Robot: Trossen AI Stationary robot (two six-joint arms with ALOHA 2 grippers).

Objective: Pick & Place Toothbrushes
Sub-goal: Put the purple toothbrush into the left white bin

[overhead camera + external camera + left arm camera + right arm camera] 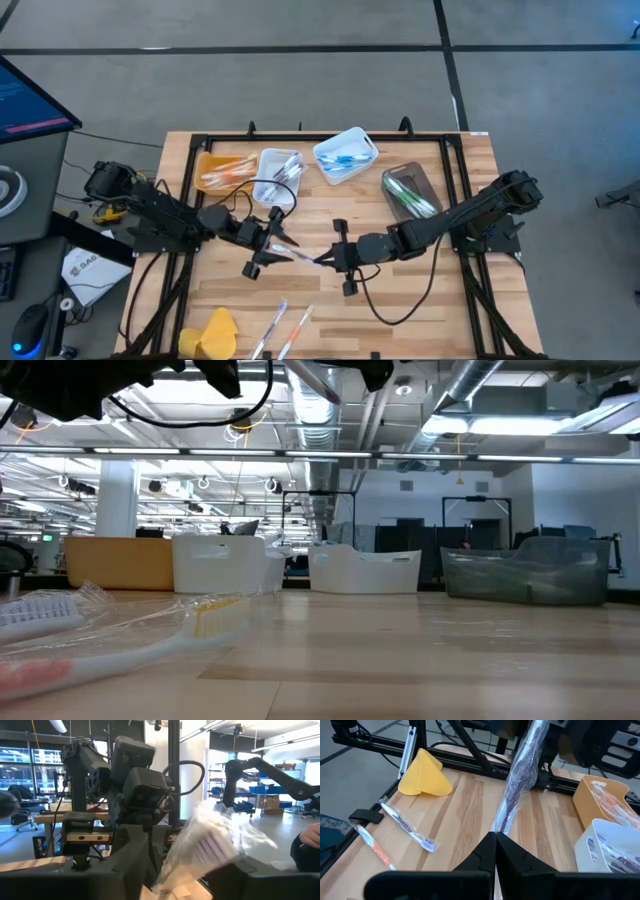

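A toothbrush in a clear wrapper hangs in the air above the middle of the table, spanning the gap between my two grippers. My right gripper is shut on one end of it. My left gripper is open, with a finger on either side of the other end; whether a finger touches the wrapper, I cannot tell. The wrapped brush runs slanting from one gripper to the other. Two more wrapped toothbrushes lie flat near the table's near edge. My right gripper pinches the wrapped toothbrush by its end between its two shut fingers, coming level from the table's right. The brush runs on in line with the fingers toward the left gripper. It is lifted clear of the table.
Along the far side stand an orange bin, a white bin, a second white bin with blue brushes and a brownish clear bin. A yellow lump sits at the near left edge. A black cable loops across the table's near right.
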